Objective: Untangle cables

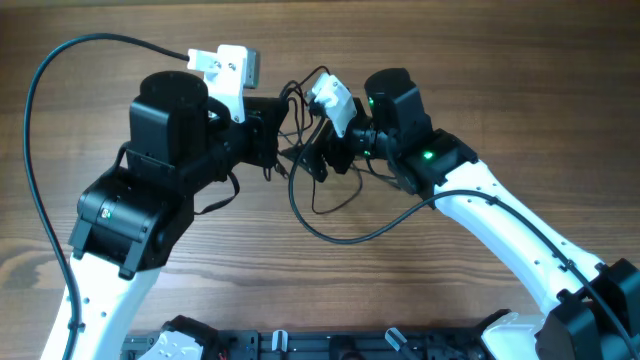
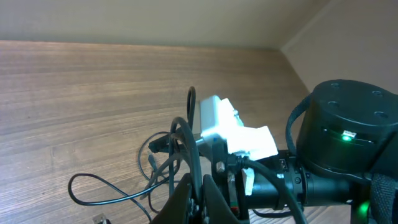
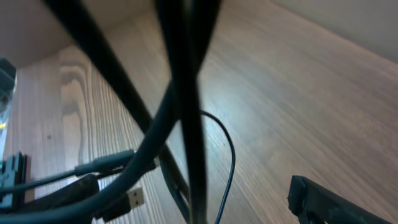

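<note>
Thin black plug-ended cables [image 2: 160, 144] bunched mid-width in the air above the wooden worktop [image 1: 450, 60], toward its far edge. Left end effector [image 2: 198, 186] clamped on a strand, probably anchoring the tangle. Right end effector [image 1: 315, 160] spread apart just beside it, likely lining up a pull.

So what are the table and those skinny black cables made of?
The table looks like wood, or maybe a wood-print top: brown with streaky grain lines and a soft, dull finish. The cables probably have a rubbery plastic skin: smooth and black, bending easily into loose loops. The plug has a pale tip that looks like metal, though it's blurry.
</note>
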Tool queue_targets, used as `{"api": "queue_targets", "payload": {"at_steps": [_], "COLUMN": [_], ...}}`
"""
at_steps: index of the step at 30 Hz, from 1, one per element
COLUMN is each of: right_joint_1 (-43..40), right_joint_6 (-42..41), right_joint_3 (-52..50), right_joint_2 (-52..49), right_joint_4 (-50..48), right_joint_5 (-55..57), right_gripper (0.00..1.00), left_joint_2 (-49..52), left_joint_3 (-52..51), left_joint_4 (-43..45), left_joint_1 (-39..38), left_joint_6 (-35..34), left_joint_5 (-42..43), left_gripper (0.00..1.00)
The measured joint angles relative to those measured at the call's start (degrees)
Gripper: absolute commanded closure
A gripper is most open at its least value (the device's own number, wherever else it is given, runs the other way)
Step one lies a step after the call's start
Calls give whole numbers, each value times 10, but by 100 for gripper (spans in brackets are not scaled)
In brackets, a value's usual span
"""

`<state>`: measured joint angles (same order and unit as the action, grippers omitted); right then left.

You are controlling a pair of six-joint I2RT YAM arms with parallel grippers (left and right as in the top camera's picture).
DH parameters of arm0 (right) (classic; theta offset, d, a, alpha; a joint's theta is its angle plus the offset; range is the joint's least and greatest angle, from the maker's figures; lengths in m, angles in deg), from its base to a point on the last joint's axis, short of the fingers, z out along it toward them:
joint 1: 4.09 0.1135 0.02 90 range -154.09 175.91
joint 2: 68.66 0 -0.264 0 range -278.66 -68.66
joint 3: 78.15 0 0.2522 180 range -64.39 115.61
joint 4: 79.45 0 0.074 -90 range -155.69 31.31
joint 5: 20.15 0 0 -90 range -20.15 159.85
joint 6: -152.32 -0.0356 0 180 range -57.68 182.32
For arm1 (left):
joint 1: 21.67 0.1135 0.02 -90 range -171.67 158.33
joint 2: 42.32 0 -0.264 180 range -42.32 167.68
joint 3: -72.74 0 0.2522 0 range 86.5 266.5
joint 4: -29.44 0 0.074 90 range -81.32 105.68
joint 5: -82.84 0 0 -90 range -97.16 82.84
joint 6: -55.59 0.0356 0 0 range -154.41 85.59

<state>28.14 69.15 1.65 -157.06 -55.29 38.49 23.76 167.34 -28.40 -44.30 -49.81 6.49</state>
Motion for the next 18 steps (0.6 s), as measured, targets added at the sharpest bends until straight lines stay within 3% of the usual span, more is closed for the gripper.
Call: {"api": "queue_targets", "payload": {"at_steps": [8,11,13,14,17,18], "right_joint_1": [0,0,0,0,0,0], "right_joint_6": [-47,-69,-85,-94,-110,-114], "right_joint_3": [0,0,0,0,0,0], "right_joint_2": [0,0,0,0,0,0], "right_joint_4": [-68,-95,-106,-110,-113,-113], "right_joint_5": [5,9,12,14,21,21], "right_gripper": [35,62,86,92,93,87], "left_joint_2": [0,0,0,0,0,0], "left_joint_3": [0,0,0,0,0,0], "left_joint_4": [0,-2,-5,-6,-7,-7], "left_joint_1": [0,0,0,0,0,0], "left_joint_6": [0,0,0,0,0,0], "left_joint_5": [10,13,13,13,13,13], "left_gripper": [95,94,95,95,95,95]}}
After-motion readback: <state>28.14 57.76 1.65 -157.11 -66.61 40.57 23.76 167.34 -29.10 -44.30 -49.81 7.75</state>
